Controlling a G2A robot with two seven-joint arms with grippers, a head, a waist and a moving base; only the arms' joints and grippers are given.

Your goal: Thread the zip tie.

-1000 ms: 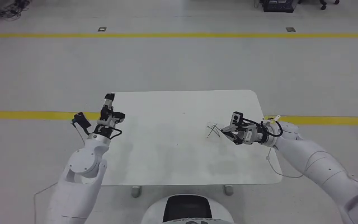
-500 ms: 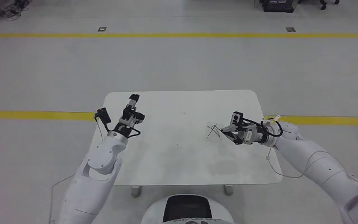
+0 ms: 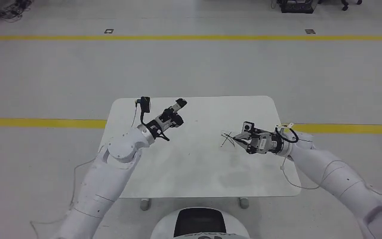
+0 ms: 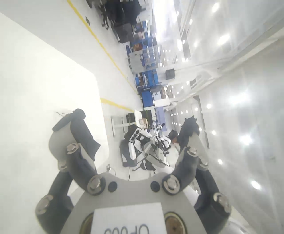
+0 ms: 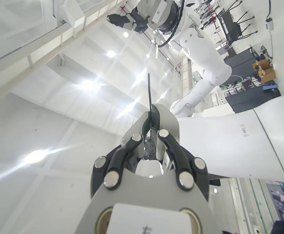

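Sticking straight out past the right gripper's fingertips, the zip tie is a thin black strip, its lower part pinched flat between the two ribbed fingers, which are closed tight on it. From the top view the zip tie shows among fine dark strands crossing just beyond the tips of the right gripper, most of them other thin pieces lying on the white table. Behind those fingers, a black cable loops around the wrist.

Well apart from the tie's free end, across a stretch of tabletop, the left gripper hangs over the table's far part, its fingertips turned toward the right gripper's side. Its fingers are spread wide, with nothing between them, and the left gripper looks out past the table edge to the room. Seen from the right wrist, the left gripper sits far beyond the tie's tip and off to one side of it.

A yellow floor stripe runs behind the table.
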